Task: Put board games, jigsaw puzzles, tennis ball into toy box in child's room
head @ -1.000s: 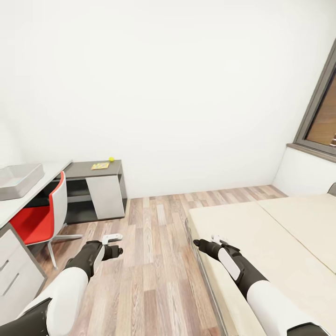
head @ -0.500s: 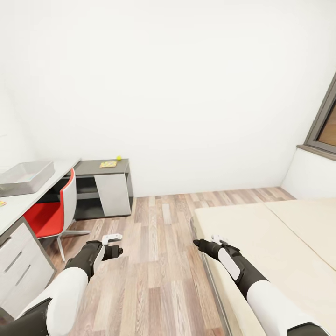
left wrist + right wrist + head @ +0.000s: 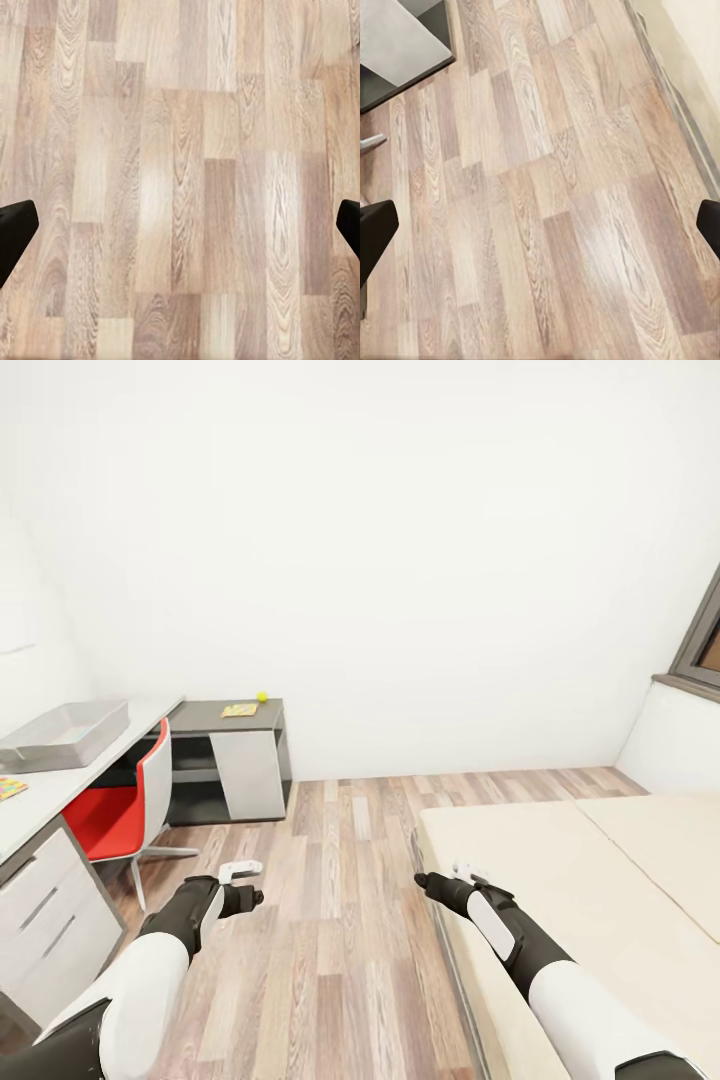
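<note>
The light grey toy box (image 3: 65, 732) stands on the pale table top (image 3: 50, 795) at the left. On the lower dark grey section (image 3: 205, 712) lie a small multicolour jigsaw puzzle (image 3: 239, 710) and the yellow tennis ball (image 3: 262, 697). A colourful flat box (image 3: 10, 788) is cut off at the left edge; I cannot tell if it is a board game or a puzzle. The beige bed (image 3: 600, 890) is at the right. My left gripper (image 3: 255, 897) (image 3: 180, 232) and right gripper (image 3: 422, 879) (image 3: 540, 229) hang open and empty over the wood floor.
A red chair (image 3: 115, 810) with a white back is tucked under the desk, and white drawers (image 3: 45, 900) are near my left arm. Wood-plank floor (image 3: 340, 880) runs between desk and bed. A window frame (image 3: 700, 640) sits at the right edge.
The whole view has swung left: desk, toy box and chair have slid further into the picture and the window has slid towards the right edge. Both arms hold the same pose.
</note>
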You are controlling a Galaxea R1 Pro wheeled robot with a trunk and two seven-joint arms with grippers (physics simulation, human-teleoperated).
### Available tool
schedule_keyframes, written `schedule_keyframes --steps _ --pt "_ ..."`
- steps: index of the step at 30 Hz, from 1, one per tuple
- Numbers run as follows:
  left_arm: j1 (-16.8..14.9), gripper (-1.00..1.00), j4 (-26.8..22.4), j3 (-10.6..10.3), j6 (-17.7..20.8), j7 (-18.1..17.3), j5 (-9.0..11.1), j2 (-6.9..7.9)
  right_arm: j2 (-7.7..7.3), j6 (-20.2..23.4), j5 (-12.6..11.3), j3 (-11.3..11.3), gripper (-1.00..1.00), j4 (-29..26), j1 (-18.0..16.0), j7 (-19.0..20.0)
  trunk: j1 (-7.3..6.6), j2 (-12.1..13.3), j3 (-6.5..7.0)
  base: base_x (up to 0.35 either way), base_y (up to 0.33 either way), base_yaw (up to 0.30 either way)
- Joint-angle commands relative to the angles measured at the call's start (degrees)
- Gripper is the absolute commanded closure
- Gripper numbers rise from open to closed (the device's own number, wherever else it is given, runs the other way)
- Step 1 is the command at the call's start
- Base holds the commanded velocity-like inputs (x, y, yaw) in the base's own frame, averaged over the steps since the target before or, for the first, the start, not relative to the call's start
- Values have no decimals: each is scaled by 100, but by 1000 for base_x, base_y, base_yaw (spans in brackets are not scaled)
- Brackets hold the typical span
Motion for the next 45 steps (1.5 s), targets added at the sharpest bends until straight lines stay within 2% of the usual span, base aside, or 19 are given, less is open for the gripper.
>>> schedule_keyframes --steps 1,23,31,45 --pt "-5 -100 -15 42 27 -45 -61 -7 -6 18 -35 27 -100 -11 -4 -33 4 -13 -14 0 -58 57" --pt "-5 -100 -15 42 26 -45 -61 -7 -6 8 -35 21 -100 -8 -4 -41 4 -13 -14 -15 -36 8" --pt "-5 -100 -15 42 24 -45 -61 -7 -6 -360 -2 18 -100 37 -4 -40 4 -13 -14 -5 -1 0" --pt "-5 -100 -15 42 25 -45 -61 -7 -6 -399 52 11 -100 42 -4 -28 4 -13 -14 -45 0 0"
